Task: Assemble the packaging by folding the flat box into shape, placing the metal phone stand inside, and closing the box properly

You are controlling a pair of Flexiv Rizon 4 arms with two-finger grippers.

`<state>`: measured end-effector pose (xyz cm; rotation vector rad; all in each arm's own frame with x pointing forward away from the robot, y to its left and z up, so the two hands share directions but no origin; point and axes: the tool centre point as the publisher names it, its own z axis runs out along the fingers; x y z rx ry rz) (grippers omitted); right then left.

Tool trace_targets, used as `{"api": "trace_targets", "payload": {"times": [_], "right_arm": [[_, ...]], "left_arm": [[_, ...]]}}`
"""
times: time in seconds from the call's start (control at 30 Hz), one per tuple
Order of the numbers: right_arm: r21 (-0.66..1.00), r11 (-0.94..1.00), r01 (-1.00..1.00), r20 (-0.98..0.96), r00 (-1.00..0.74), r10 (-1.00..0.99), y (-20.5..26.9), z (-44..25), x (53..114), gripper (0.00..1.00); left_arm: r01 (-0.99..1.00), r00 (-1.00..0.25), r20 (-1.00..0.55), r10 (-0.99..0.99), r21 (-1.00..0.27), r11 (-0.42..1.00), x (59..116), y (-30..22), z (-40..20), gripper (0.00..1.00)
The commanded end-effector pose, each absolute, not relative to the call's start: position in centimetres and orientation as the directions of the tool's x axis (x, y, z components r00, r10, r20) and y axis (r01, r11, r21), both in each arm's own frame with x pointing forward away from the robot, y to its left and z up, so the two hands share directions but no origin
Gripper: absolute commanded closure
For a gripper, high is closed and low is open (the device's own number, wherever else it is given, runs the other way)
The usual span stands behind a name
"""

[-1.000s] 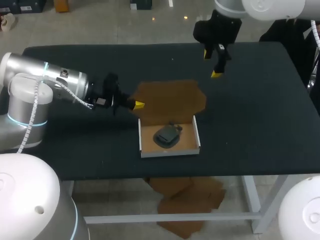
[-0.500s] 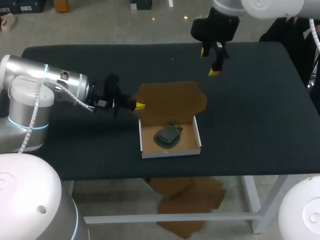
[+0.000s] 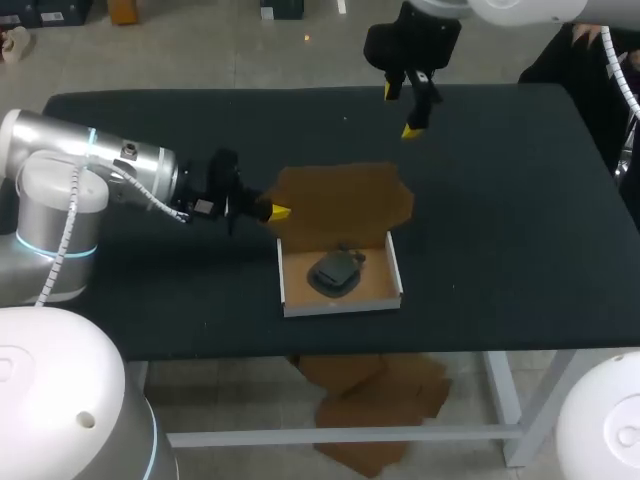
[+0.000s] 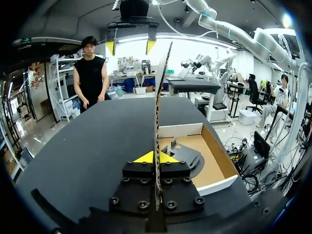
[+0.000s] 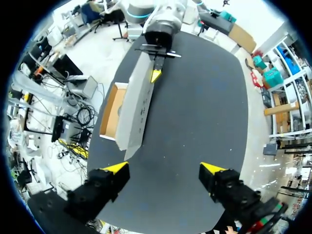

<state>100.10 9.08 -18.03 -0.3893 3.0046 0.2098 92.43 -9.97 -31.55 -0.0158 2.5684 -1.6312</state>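
Observation:
The open box tray (image 3: 393, 268) has white walls and a brown floor, and sits near the table's front edge. The dark metal phone stand (image 3: 335, 272) lies inside it. The brown lid flap (image 3: 345, 198) rises from the tray's far side. My left gripper (image 3: 277, 211) is shut on the flap's left edge. In the left wrist view the flap (image 4: 159, 97) stands edge-on between the yellow tips of my left gripper (image 4: 155, 157), with the tray (image 4: 220, 161) and the stand (image 4: 184, 154) beside it. My right gripper (image 3: 408, 108) hangs open above the far side of the table, well apart from the box.
In the right wrist view my right gripper (image 5: 164, 168) looks down on the lid (image 5: 136, 105), the tray (image 5: 108, 111) and my left gripper (image 5: 156, 75). Black tabletop (image 3: 520, 220) stretches to the right of the box.
My right gripper has moved up and to the left, farther from the box toward the table's far edge. The left arm, lid and tray have stayed put.

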Motion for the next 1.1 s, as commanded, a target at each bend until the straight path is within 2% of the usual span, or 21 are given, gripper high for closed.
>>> {"api": "trace_targets", "payload": {"times": [0.03, 0.07, 0.1, 0.23, 0.3, 0.47, 0.63, 1.1], "right_arm": [[0.092, 0.958, -0.271, -0.094, -0.96, -0.263, 10.9, -17.5, 101.3, 0.02], [0.089, 0.957, -0.275, -0.094, -0.959, -0.266, 11.3, -17.4, 101.5, 0.18], [0.084, 0.957, -0.277, -0.093, -0.958, -0.27, 11.6, -17.4, 101.7, 0.29], [0.074, 0.956, -0.283, -0.092, -0.957, -0.276, 12.6, -17.3, 102.3, 0.38], [0.066, 0.956, -0.285, -0.092, -0.956, -0.278, 13.1, -17.4, 102.5, 0.52], [0.047, 0.956, -0.291, -0.077, -0.955, -0.287, 14.2, -18.3, 102.3, 0.53], [0.026, 0.966, -0.259, -0.069, -0.964, -0.257, 15.1, -19.2, 101.7, 0.6], [0.032, 0.978, -0.205, -0.085, -0.976, -0.201, 16.3, -20.1, 99.4, 0.58]], "left_arm": [[0.045, -0.995, -0.078, -0.062, -0.904, 0.426, 92.4, -10.0, -31.6, 1.0], [0.045, -0.995, -0.078, -0.062, -0.904, 0.426, 92.4, -10.0, -31.6, 1.0], [0.045, -0.995, -0.078, -0.062, -0.904, 0.426, 92.4, -10.0, -31.6, 1.0], [0.045, -0.995, -0.078, -0.062, -0.904, 0.426, 92.4, -10.0, -31.6, 1.0], [0.045, -0.995, -0.078, -0.062, -0.904, 0.426, 92.4, -10.0, -31.6, 1.0], [0.045, -0.995, -0.078, -0.062, -0.904, 0.426, 92.4, -10.0, -31.6, 1.0], [0.045, -0.995, -0.078, -0.062, -0.904, 0.426, 92.4, -10.0, -31.6, 1.0], [0.045, -0.995, -0.078, -0.062, -0.904, 0.426, 92.4, -10.0, -31.6, 1.0]]}}
